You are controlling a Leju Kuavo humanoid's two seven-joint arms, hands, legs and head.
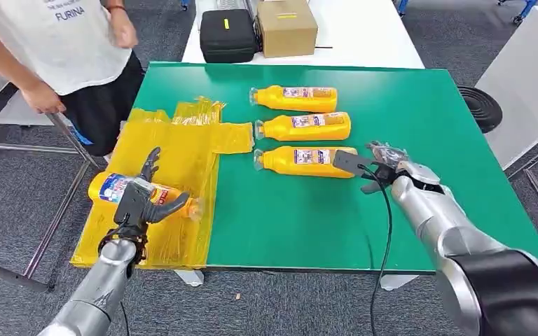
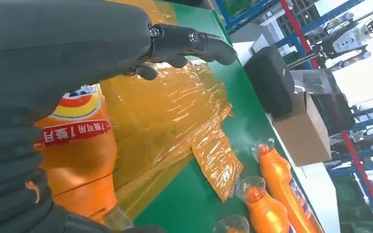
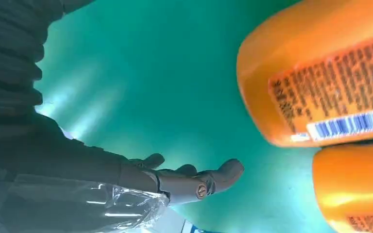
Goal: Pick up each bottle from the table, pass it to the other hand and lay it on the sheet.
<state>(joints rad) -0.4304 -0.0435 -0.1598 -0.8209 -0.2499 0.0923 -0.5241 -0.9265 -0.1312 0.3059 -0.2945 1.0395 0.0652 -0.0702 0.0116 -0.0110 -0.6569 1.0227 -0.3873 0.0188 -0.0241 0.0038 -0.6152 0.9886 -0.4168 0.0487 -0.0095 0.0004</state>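
While its fingers are spread rather than closed, the left hand (image 1: 142, 198) lies over a bottle (image 1: 115, 187) lying on its side on the yellow sheet (image 1: 182, 150), which suits a bottle just being laid down; from the left wrist view the fingers (image 2: 194, 43) stand clear above the crinkled film, but whether the palm or thumb touches the bottle I cannot tell, since the hand's own bulk covers that side. The right hand (image 1: 385, 162) hangs with nothing in it and fingers apart, just beside the base of the nearest bottle (image 1: 307, 161), probably placed for the next pick; two more, the middle bottle (image 1: 305, 127) and the far bottle (image 1: 295, 98), lie in a row on the green tabletop (image 1: 427, 126), caps toward the sheet. The labels are too small to read; a person (image 1: 63, 42) beyond the tabletop is cut off by the frame.
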